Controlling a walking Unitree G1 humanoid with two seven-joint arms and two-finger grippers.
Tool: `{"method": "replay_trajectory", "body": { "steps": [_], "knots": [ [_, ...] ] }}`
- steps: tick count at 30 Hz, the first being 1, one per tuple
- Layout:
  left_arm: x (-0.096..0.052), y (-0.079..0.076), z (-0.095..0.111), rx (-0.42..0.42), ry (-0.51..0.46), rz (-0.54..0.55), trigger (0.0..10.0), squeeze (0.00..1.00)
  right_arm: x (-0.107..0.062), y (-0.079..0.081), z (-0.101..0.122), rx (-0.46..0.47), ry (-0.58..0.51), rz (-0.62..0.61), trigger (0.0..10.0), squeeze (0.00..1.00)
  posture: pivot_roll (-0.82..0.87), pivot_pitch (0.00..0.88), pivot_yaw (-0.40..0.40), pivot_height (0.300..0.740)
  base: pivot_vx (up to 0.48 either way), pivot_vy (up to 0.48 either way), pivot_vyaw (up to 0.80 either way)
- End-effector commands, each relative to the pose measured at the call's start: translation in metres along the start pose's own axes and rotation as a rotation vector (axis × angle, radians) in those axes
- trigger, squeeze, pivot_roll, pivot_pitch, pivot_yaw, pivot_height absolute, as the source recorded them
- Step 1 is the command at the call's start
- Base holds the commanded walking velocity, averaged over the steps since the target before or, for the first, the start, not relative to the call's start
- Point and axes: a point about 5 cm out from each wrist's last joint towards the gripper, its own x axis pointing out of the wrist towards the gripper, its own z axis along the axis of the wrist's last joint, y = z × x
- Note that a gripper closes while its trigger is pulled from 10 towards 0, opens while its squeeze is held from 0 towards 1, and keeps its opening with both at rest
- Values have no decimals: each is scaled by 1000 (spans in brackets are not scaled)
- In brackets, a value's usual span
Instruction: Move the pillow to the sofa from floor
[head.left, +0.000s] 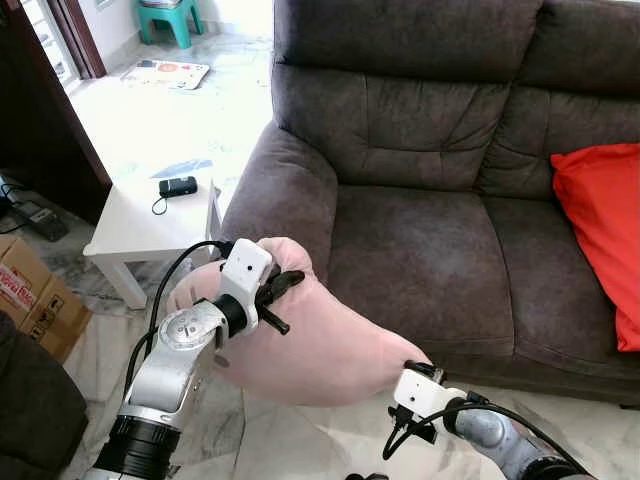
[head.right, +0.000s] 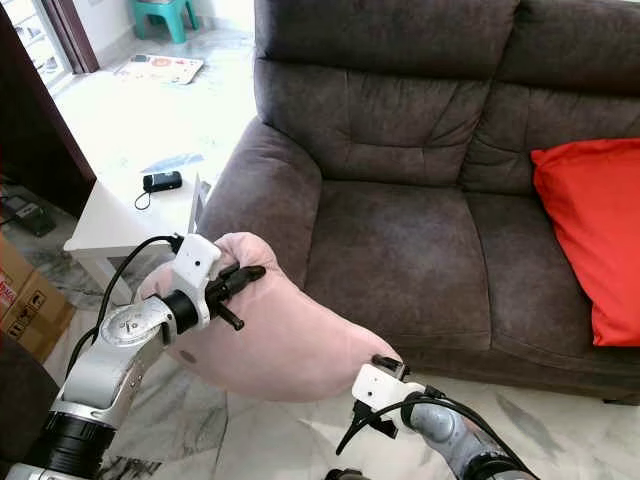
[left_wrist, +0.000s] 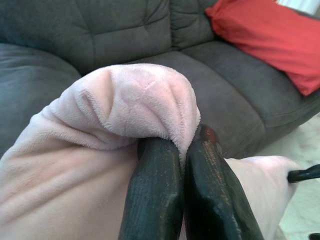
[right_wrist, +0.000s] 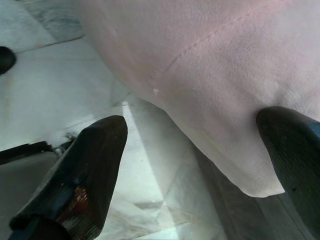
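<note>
A soft pink pillow (head.left: 335, 350) hangs off the floor in front of the dark grey sofa (head.left: 430, 250), close to its left armrest. My left gripper (head.left: 284, 292) is shut on the pillow's upper left corner; in the left wrist view a fold of plush bulges over the pinched fingertips (left_wrist: 160, 150). My right gripper (head.left: 424, 376) is at the pillow's lower right corner, just above the marble floor. In the right wrist view its fingers (right_wrist: 95, 150) stand wide apart and open, with the pillow's underside (right_wrist: 210, 75) above them.
A red cushion (head.left: 605, 220) lies on the sofa's right seat; the left seat is bare. A white side table (head.left: 135, 225) with a black device (head.left: 178, 186) stands left of the armrest. A cardboard box (head.left: 30, 295) sits at the far left.
</note>
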Motion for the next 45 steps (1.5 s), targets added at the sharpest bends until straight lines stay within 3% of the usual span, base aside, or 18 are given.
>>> {"method": "replay_trajectory", "body": {
  "steps": [1,3,10,20,30,45],
  "knots": [
    [1,-7,25,37,-107,-54,10000,0,-3,0,-6,3,10,-21,10000,0,6,81,-52,740,0,0,0],
    [1,-10,24,37,-99,-73,10000,0,-5,-12,-2,64,-35,-103,10000,0,3,82,-53,740,0,0,0],
    [2,-16,23,24,-84,-118,10000,0,-7,-27,-2,42,-22,-207,10000,0,6,82,-55,740,0,0,0],
    [0,-18,20,29,-60,-143,10000,0,-7,-27,-2,16,-11,-212,10000,0,9,83,-60,740,0,0,0],
    [-1,-20,12,35,-18,-163,10000,0,-13,-47,12,45,-132,-291,10000,0,0,82,-62,740,0,0,0],
    [-10,-10,14,76,9,-183,10000,0,-14,-12,-8,-1,-62,10,10000,0,7,79,-68,740,0,0,0]
  ]
}}
